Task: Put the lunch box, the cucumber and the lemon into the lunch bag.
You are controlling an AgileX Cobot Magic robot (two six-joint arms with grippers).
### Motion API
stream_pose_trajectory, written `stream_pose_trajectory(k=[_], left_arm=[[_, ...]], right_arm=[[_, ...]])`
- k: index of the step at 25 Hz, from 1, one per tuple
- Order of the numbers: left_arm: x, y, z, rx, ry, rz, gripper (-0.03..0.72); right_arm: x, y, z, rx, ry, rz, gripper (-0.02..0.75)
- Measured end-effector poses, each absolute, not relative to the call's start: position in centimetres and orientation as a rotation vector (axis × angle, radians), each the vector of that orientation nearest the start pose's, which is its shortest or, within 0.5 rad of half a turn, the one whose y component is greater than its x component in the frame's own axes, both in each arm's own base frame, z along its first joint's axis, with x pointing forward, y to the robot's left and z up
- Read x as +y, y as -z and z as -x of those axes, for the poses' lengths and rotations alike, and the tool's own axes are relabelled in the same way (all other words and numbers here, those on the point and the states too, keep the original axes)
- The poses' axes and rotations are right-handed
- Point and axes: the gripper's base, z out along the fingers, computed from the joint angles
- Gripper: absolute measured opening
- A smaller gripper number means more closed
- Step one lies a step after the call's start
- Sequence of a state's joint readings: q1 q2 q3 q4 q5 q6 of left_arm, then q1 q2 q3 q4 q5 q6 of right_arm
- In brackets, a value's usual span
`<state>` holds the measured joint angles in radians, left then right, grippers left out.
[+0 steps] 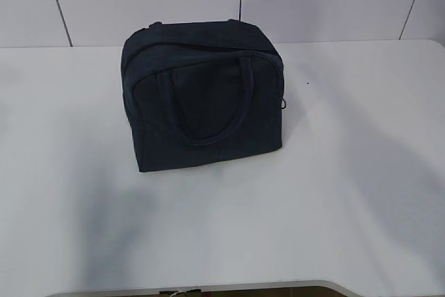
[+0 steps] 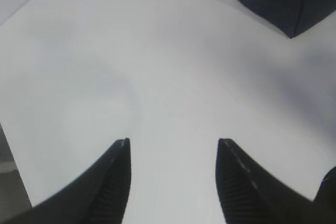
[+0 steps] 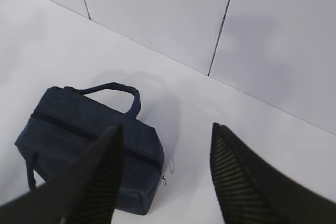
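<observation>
The bag (image 1: 203,99) stands upright near the middle of the white bench (image 1: 348,193), toward the back wall, and its top zipper (image 3: 79,129) looks closed end to end. No lunch box, cucumber or lemon shows in any view; whether they are inside already cannot be told. The bag is soft dark fabric, boxy, probably light if empty, and likely to sag or slide under a one-sided pull, so one hand should steady a wall or handle while the other works the zipper. The best holds seem to be the loop handle (image 1: 208,106) lying flat against the near face, and the small silver pull (image 3: 165,180) hanging at the bag's right end. In the exterior view its long axis runs left to right, roughly parallel to the wall, with the zipper line along that axis and the broad handle face turned to the camera. The left hand (image 2: 173,182) hovers over bare bench, released and empty, the bag's corner well ahead of it. The right hand (image 3: 165,182) hangs above and to the right of the bag, also released, grasping nothing.
</observation>
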<state>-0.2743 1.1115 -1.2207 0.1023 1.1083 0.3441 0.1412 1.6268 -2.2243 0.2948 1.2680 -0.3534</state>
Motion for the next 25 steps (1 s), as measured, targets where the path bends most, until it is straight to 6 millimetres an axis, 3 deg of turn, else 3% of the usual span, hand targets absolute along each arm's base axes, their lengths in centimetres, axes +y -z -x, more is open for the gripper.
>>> stream_pose_trajectory(k=[15, 18, 25], left_arm=[[-2.7, -42.4, -13.3, 2.276, -0.125, -0.570, 0.379], [-2.2, -41.8, -11.6, 2.259, -0.108, -0.530, 0.379], [-2.1, -38.7, -8.1, 2.181, 0.025, -0.493, 0.378]], right_arm=[[6.3, -57.4, -23.5, 1.908, -0.292, 0.523, 0.429], [6.1, -57.4, -22.2, 1.908, -0.302, 0.522, 0.429], [6.2, -54.7, -20.4, 2.009, -0.367, 0.527, 0.429]])
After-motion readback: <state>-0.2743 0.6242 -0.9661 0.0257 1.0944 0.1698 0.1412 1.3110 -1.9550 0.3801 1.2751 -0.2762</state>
